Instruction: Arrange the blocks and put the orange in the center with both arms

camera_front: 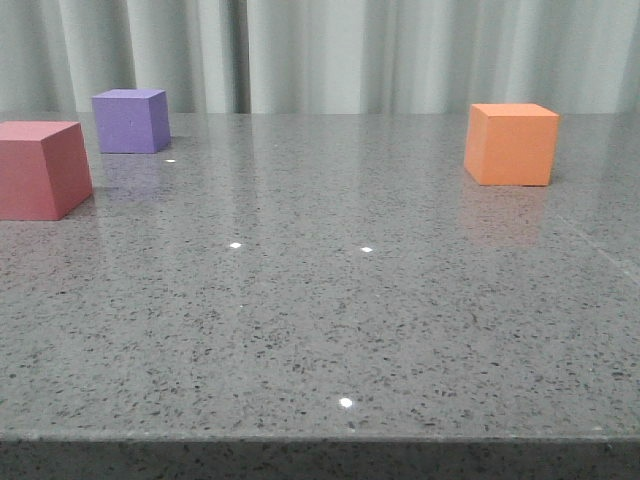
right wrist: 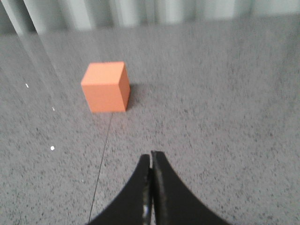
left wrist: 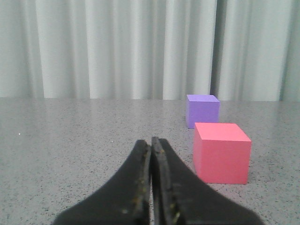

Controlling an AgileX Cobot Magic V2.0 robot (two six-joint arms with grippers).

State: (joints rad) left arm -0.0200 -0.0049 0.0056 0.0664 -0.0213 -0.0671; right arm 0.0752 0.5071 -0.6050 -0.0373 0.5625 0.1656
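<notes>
The red-pink cube [camera_front: 40, 168] sits at the table's left edge, the purple cube [camera_front: 131, 120] just behind it. The orange cube [camera_front: 511, 143] sits alone at the back right. No gripper shows in the front view. In the left wrist view my left gripper [left wrist: 151, 140] is shut and empty, short of the red-pink cube [left wrist: 220, 152] and to one side of it, with the purple cube [left wrist: 202, 110] beyond. In the right wrist view my right gripper [right wrist: 151, 155] is shut and empty, well short of the orange cube [right wrist: 106, 87].
The grey speckled stone table [camera_front: 330, 300] ends at a front edge near the camera. A pale pleated curtain [camera_front: 350, 50] hangs behind the table. A thin seam line [right wrist: 101, 164] runs across the tabletop beside the right gripper.
</notes>
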